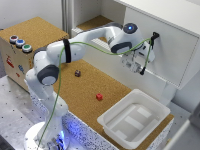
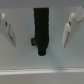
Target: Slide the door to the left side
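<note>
No legible text, labels or numbers anywhere in either view.

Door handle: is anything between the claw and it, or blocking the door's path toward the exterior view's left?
Nothing visible stands between them. The claw is open with the black handle between its fingers. Along the cabinet front, the door has no visible object in its way toward the exterior view's left.

Cork table (image 1: 117, 90): bin (image 1: 134, 118), red block (image 1: 99, 97)
</note>
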`<action>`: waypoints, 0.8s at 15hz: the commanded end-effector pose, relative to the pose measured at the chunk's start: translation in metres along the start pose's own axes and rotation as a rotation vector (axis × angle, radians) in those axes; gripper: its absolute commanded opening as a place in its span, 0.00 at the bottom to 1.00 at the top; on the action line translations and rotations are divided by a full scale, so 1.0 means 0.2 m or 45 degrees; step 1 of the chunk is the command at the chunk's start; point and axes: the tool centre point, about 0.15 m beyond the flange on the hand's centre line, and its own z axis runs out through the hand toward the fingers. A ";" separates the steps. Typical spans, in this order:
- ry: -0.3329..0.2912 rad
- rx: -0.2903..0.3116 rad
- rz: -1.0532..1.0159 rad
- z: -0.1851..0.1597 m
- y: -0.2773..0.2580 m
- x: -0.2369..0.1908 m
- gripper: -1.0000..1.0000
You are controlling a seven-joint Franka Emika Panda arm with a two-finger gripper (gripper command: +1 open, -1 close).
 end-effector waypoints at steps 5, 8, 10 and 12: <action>-0.197 0.219 0.012 0.06 0.19 0.24 1.00; -0.176 0.197 -0.004 0.05 0.16 0.25 1.00; -0.165 0.185 -0.027 0.05 0.12 0.26 1.00; -0.152 0.168 -0.053 0.05 0.06 0.27 1.00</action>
